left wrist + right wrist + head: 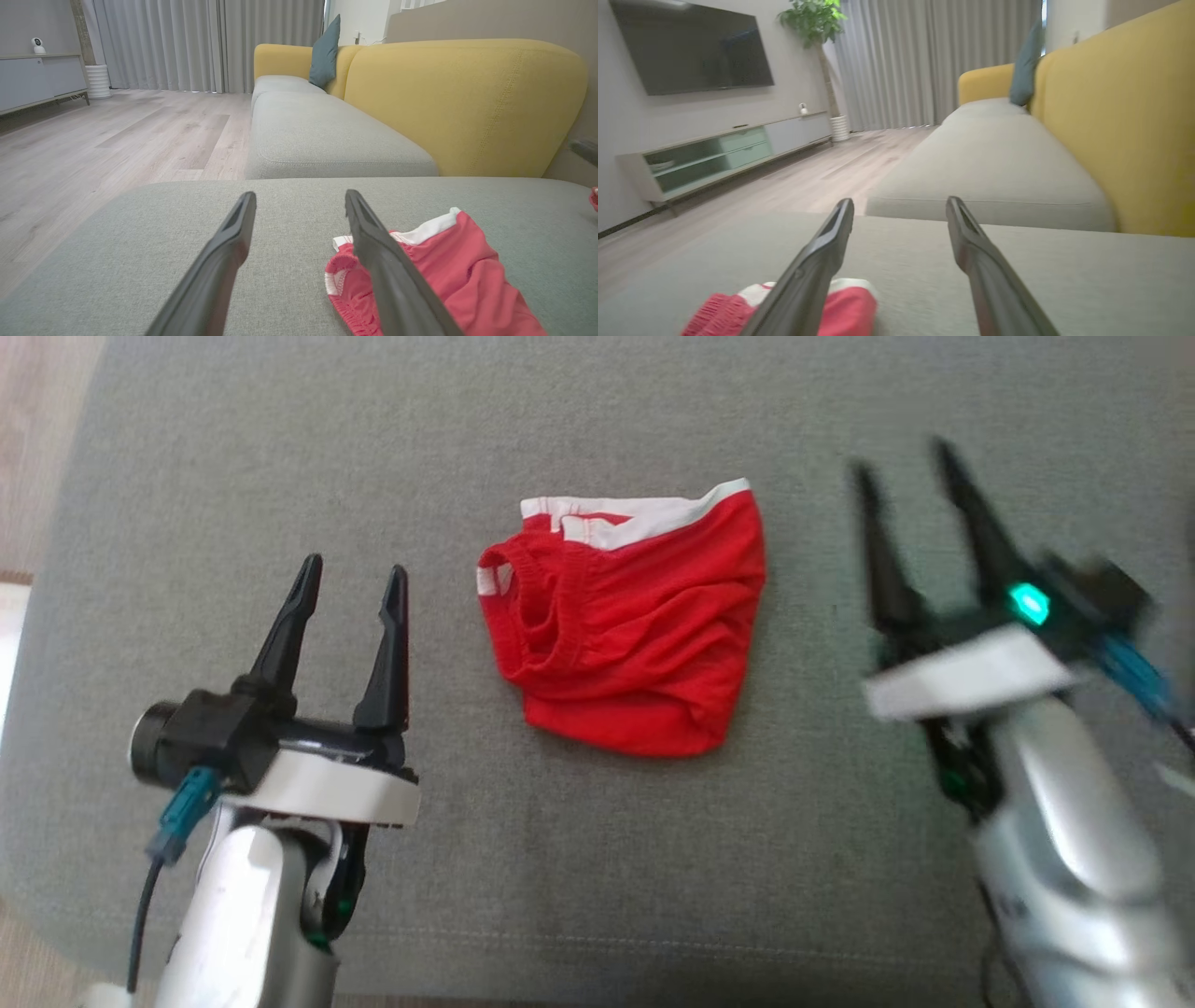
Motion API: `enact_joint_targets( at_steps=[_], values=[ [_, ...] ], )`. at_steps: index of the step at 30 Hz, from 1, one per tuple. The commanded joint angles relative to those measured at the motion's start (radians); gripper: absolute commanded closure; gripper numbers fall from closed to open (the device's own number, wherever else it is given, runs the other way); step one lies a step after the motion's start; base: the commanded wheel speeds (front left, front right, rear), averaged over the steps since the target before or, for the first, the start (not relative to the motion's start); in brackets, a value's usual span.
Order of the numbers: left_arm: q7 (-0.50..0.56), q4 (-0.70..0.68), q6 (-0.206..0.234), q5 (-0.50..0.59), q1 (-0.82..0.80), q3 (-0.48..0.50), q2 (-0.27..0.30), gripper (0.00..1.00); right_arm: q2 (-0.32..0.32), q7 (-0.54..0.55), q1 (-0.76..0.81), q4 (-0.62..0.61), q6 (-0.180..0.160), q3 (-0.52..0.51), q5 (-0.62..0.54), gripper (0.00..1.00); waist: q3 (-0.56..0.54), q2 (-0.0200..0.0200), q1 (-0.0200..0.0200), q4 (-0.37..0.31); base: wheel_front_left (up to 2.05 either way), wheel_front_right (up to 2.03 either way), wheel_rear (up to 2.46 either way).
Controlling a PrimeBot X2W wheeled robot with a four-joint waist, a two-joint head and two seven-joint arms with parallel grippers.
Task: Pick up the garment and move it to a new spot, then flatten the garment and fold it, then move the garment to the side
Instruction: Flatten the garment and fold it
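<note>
Plainly, one red garment (pixel 627 625) lies between four spread fingers (pixel 387 653).

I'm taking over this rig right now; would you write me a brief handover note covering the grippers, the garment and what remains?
Left gripper: open, empty, to the left of the garment.
Right gripper: open, empty, to its right, blurred in the head view.
Garment: red with a white trim, lying rumpled on the grey cushion between the grippers, touched by neither.
Done: cannot tell whether it has been moved.
Left: it looks bunched rather than flat, so probably flattening, folding and moving it aside.
</note>
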Motion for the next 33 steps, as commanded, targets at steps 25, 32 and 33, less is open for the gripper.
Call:
enact_joint_targets(
  at_steps=[25, 32, 33],
  values=[
    [-0.006, -0.063, 0.025, 0.025, 0.158, 0.069, 0.061, 0.00, 0.067, 0.235, 0.513, -0.526, -0.001, -0.228, -0.087, 0.00, -0.187, 0.0000, 0.0000, -0.084, 0.00, 0.00, 0.00],
    [-0.006, -0.050, 0.031, 0.023, 0.196, 0.065, 0.065, 0.00, 0.068, 0.260, 0.562, -0.542, -0.001, -0.231, -0.080, 0.00, -0.238, 0.0000, 0.0000, -0.085, 0.00, 0.00, 0.00],
    [-0.006, -0.048, 0.033, 0.022, 0.201, 0.064, 0.066, 0.00, 0.068, 0.262, 0.568, -0.543, -0.001, -0.231, -0.079, 0.00, -0.246, 0.0000, 0.0000, -0.086, 0.00, 0.00, 0.00]
  ],
)
